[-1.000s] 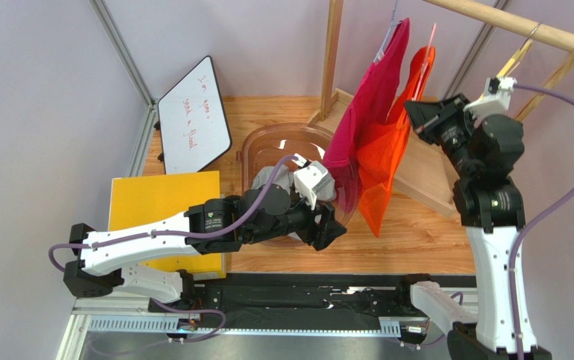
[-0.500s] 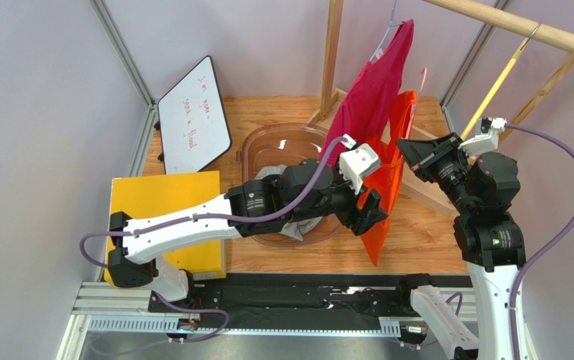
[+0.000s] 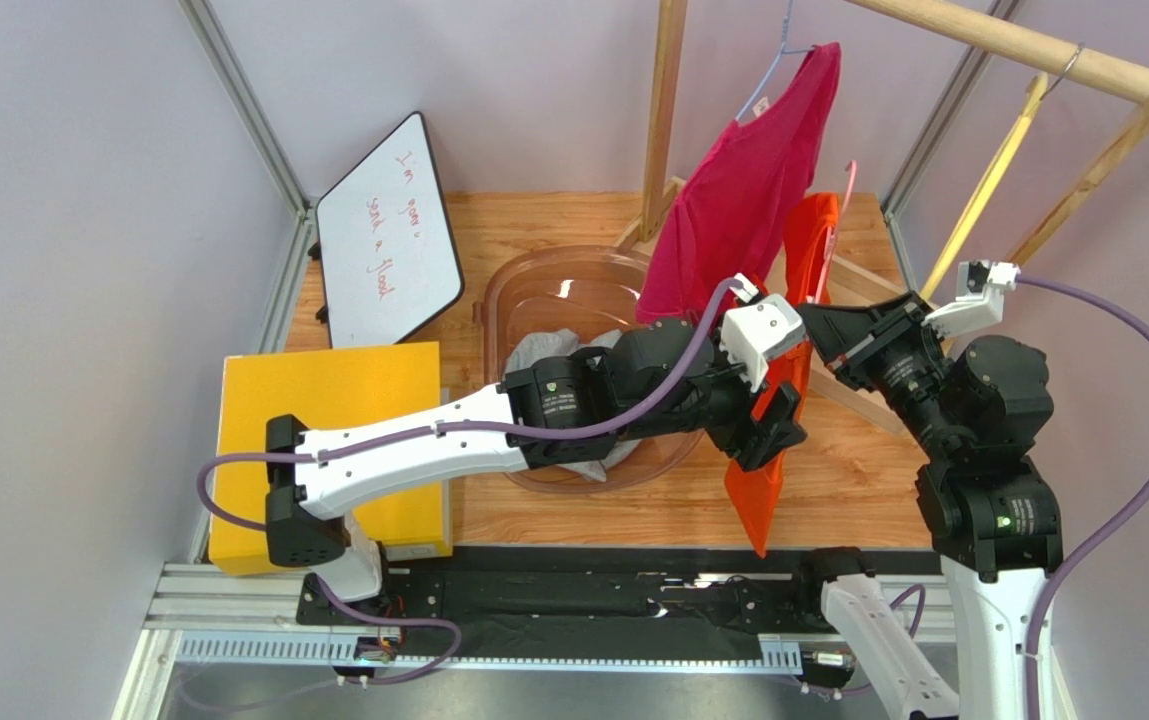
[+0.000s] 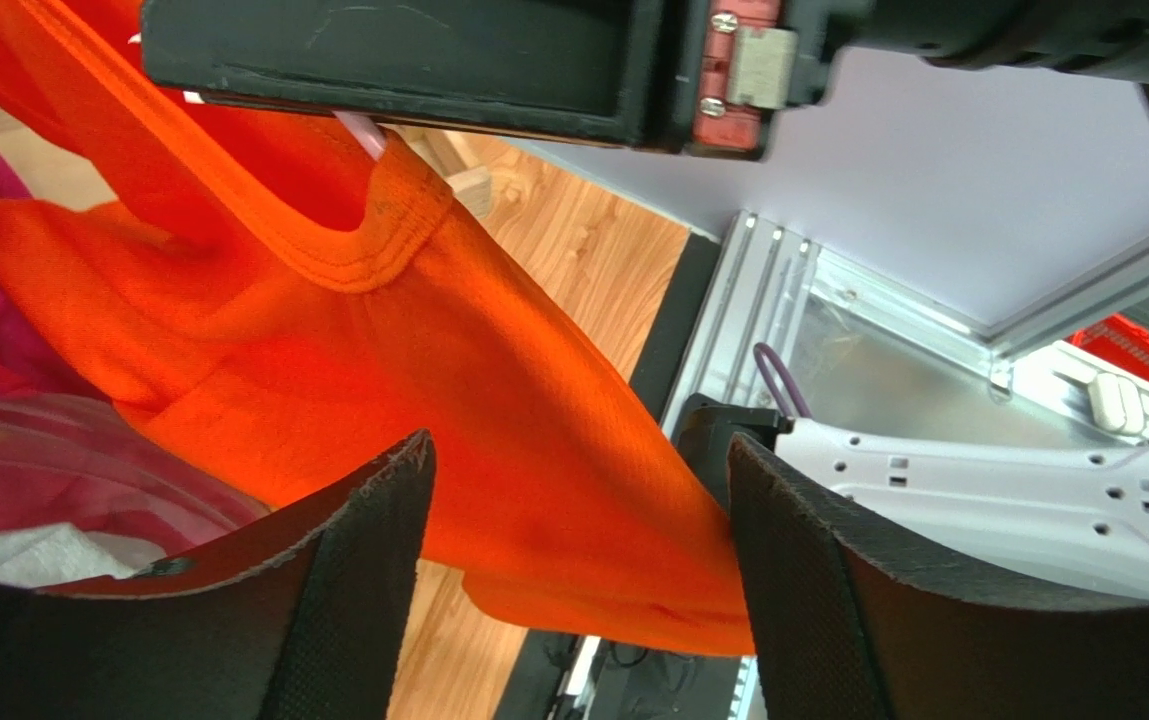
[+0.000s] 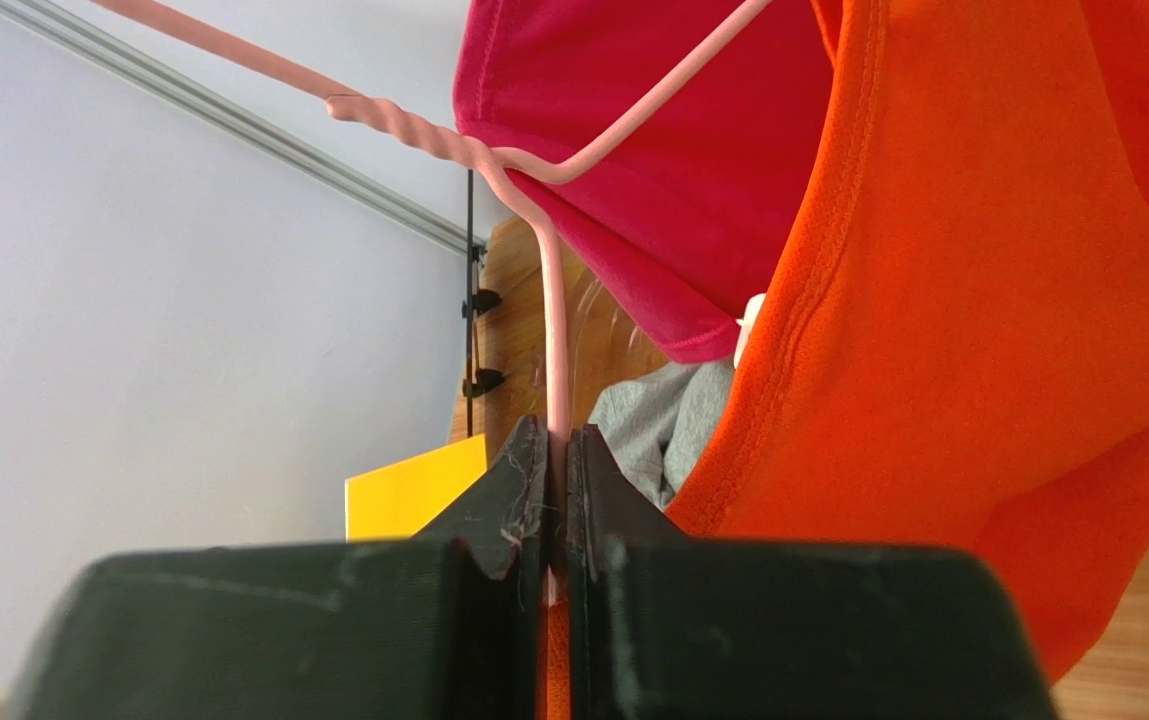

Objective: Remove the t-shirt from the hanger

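the right hand [image 5: 558, 458] is pinching the wire of the pink hanger [image 5: 547, 315], right of centre in the overhead frame. the orange t-shirt [image 3: 755, 477] is hanging from it, beside a red shirt [image 3: 738, 188]. the left hand [image 4: 576, 465] is gaping wide just before the orange cloth, gripping nothing.

The orange t-shirt [image 4: 385, 375] drapes from upper left to lower centre, framed by the wide-spread left pincer [image 4: 577, 450].
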